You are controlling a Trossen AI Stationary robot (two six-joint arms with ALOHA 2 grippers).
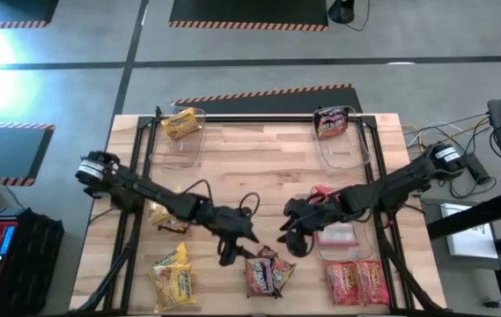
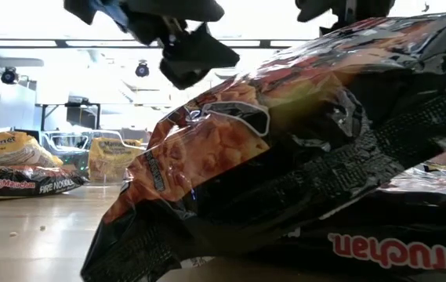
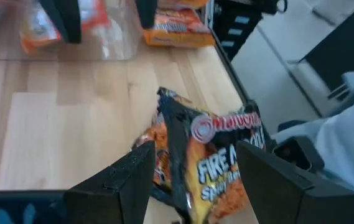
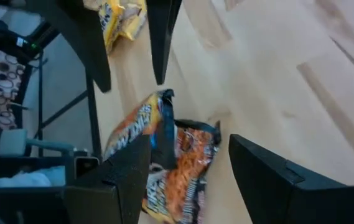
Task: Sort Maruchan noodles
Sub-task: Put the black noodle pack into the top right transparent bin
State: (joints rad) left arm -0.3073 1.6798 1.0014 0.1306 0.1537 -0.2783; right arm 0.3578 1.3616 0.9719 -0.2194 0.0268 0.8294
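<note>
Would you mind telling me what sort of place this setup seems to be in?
Probably a robotics lab or workshop: a wooden table on a grey floor marked with striped hazard tape, loose cables beside it, and ceiling-mounted equipment above an open room.

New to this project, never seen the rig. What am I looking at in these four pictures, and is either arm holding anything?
It's a two-armed robot at a wooden table, sorting ramen packets.

The overhead picture shows everything. The left gripper and right gripper hang close together above a dark Fire packet near the front edge. Both are open and hold nothing.

The table-level picture is nearly filled by that same packet, with the grippers dark above it.

The other two pictures come from cameras on each wrist, looking past that arm's own dark fingers at the packet below.

Elsewhere: yellow packets front left, red-orange packets front right, and two clear bins at the back, one with a yellow packet, the other with a dark one.
</note>
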